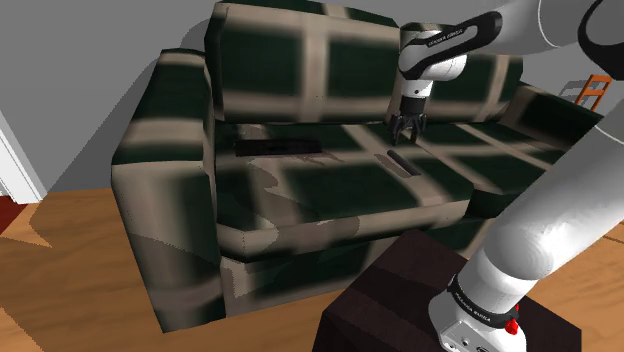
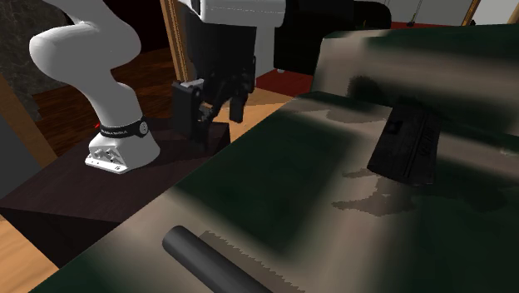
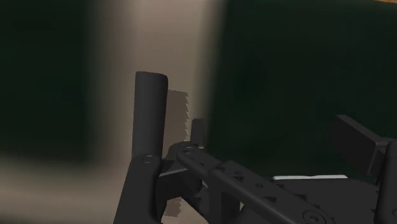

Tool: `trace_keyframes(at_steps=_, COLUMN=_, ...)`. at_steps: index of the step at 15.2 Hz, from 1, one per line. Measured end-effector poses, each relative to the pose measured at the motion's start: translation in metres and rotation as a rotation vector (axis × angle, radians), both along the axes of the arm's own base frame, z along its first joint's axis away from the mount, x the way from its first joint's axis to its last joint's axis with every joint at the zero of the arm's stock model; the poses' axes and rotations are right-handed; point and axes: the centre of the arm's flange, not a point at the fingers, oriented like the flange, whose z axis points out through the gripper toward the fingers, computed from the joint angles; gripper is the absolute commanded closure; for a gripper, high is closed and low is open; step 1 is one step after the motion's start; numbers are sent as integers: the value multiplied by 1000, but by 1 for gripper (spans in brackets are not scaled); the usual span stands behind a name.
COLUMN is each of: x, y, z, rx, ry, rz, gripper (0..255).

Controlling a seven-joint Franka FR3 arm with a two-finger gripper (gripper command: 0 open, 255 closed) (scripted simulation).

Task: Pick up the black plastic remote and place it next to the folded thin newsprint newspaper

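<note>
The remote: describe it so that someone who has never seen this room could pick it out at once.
Start at the green-and-beige checked sofa. On its seat, close under the gripper, lies the remote. It is a slim, dark, rounded bar, whereas the newspaper farther toward the shoulder view's left is a wider, flat slab.

Remote (image 1: pixel 398 162) (image 2: pixel 208 258) (image 3: pixel 151 108): slim black bar, rounded end, lying flat on the plaid sofa seat (image 1: pixel 330 185), toward its front. Newspaper (image 1: pixel 275 147) (image 2: pixel 407 143): dark, thin folded slab, flat on the same seat by the backrest, well apart from the remote.
</note>
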Motion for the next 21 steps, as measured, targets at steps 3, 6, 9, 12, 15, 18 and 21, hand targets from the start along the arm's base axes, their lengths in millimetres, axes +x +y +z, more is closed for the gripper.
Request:
trace_keyframes(at_steps=3, x=10, y=-41, z=-21, rx=13, ry=16, rz=-40, gripper=0)
trace_keyframes(at_steps=6, x=19, y=-74, z=-46, rx=26, ry=33, rz=-81, gripper=0)
trace_keyframes(at_steps=9, x=26, y=-112, z=-66, rx=39, ry=50, rz=-121, gripper=0)
trace_keyframes(at_steps=12, x=24, y=-139, z=-89, rx=50, ry=63, rz=-153, gripper=0)
trace_keyframes(at_steps=15, x=23, y=-143, z=-105, rx=52, ry=65, rz=-158, gripper=0)
trace_keyframes(at_steps=18, x=21, y=-141, z=-120, rx=52, ry=65, rz=-159, gripper=0)
trace_keyframes(at_steps=21, x=19, y=-140, z=-127, rx=52, ry=65, rz=-159, gripper=0)
